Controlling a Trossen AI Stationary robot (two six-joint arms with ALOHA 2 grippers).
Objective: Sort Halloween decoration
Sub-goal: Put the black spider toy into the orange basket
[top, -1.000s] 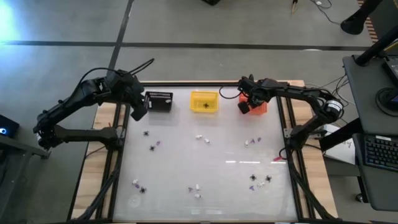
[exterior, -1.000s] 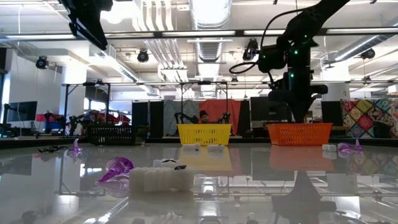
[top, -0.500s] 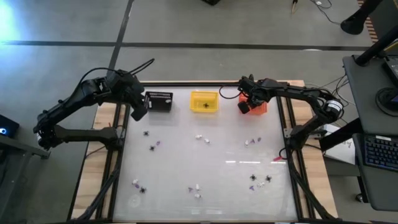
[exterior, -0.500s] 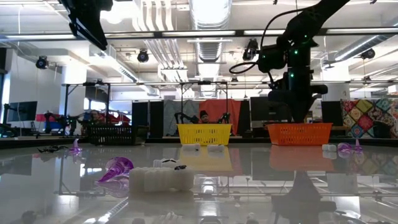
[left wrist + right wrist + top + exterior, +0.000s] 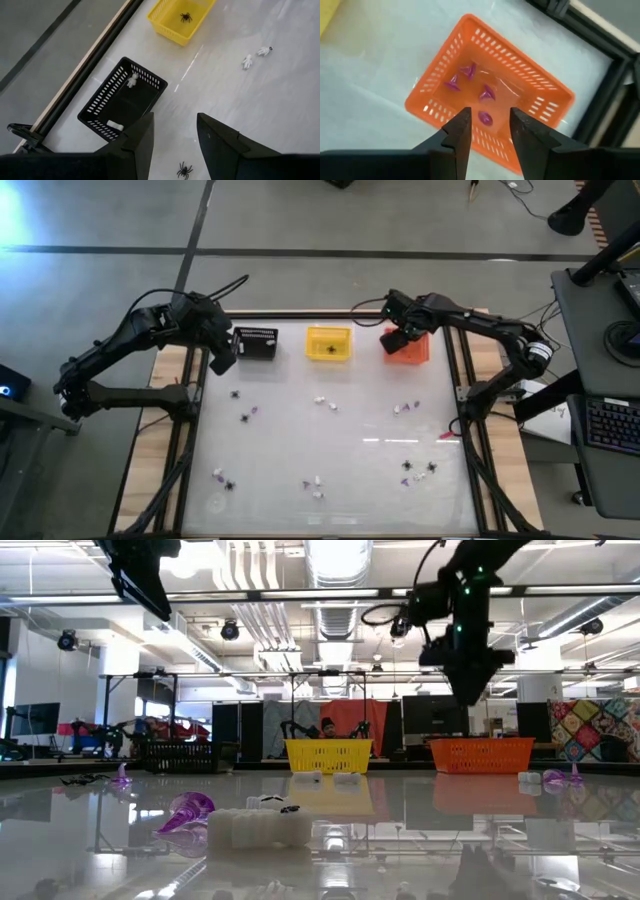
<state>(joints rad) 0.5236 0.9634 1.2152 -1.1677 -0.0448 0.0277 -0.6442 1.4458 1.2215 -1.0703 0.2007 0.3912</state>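
Note:
Three small baskets stand in a row along the table's far edge. The black basket holds white bits, and the yellow basket holds a black spider. In the orange basket lie several purple bits. My right gripper hangs open and empty just above the orange basket. My left gripper is open and empty, raised over the table next to the black basket. More spiders, white bits and purple bits lie scattered on the table.
Dark frame rails run along the table's left and right sides and its far edge. In the low view, a purple bit and a white bit lie close to the near edge. The middle of the table holds only a few trinkets.
My right gripper has risen straight up out of the orange basket and now hangs clear above its rim. The baskets and the trinkets on the table have stayed where they were.

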